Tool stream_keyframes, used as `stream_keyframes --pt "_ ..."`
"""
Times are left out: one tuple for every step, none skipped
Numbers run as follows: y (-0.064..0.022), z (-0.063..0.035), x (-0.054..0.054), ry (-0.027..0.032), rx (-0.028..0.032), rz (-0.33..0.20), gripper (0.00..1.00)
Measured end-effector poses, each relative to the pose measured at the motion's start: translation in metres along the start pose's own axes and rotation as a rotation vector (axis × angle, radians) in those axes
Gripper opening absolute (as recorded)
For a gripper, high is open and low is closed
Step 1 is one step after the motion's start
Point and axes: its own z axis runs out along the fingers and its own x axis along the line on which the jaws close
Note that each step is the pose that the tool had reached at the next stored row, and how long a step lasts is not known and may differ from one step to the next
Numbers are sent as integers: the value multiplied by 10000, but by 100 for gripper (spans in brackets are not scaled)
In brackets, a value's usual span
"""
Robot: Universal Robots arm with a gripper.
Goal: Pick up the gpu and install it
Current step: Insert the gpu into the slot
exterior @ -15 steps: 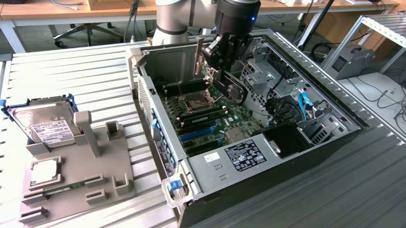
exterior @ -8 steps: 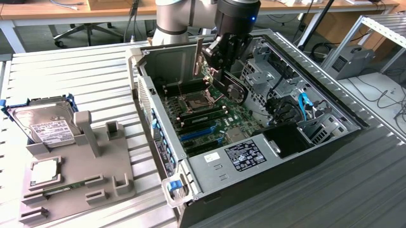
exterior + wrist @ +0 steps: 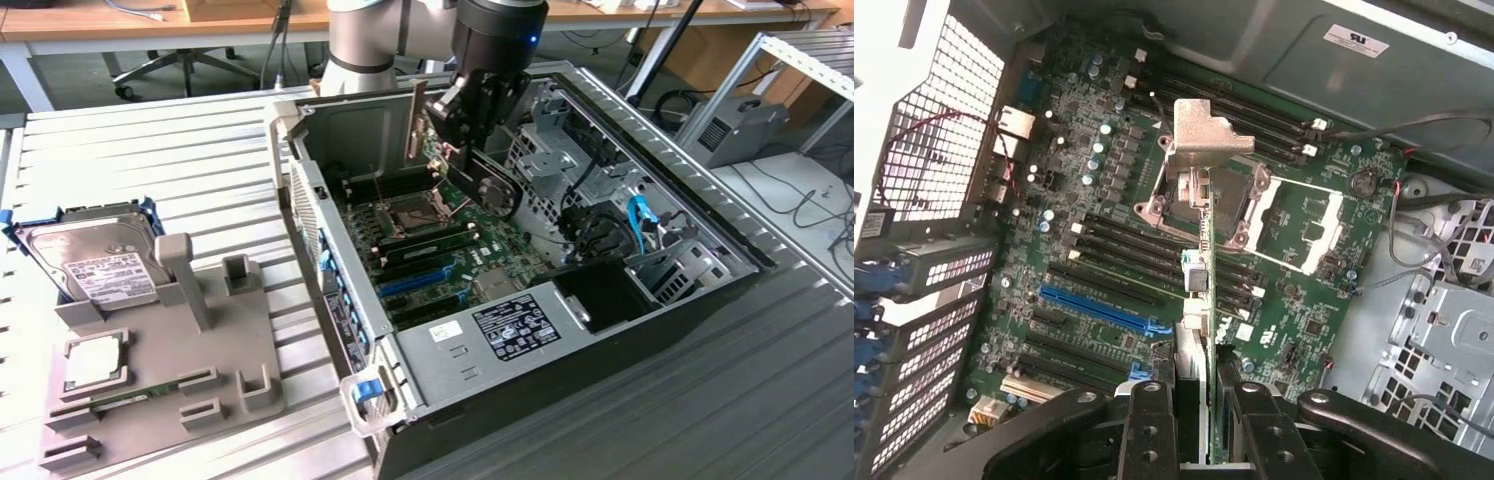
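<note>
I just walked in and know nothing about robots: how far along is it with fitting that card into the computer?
Done: the pickup. The gripper is shut on the gpu, held inside the open computer case. In hand: the card hangs over the motherboard. Left: the install, since the card sits in no slot yet and the blue slot is empty.

In the exterior view the scene is lit brightly and evenly from above, and soft shadows are cast on the desk (image 3: 160, 160). The inside of the computer case (image 3: 601, 400) is shaded along its walls. In the wrist view the perforated grille (image 3: 944, 130) is washed out by white glare, a pale sheen is carried by the metal bracket of the gpu (image 3: 1206, 140), and the end effector (image 3: 1199, 395) is seen as a dark shape.
</note>
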Motion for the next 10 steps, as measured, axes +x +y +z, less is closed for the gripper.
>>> stream_keyframes --pt "0 0 0 -1 0 -21 26" --pt "0 0 0 -2 -1 -48 26" --pt "0 0 0 -2 -1 -69 26" --pt "0 0 0 -3 -1 -93 26" --pt "0 0 0 -4 -2 -111 26" --pt "0 0 0 -4 -2 -130 26" --pt "0 0 0 -4 -2 -149 26" --pt "0 0 0 -5 -3 -173 26" --pt "0 0 0 -6 -3 -193 26" --pt "0 0 0 -7 -4 -211 26"
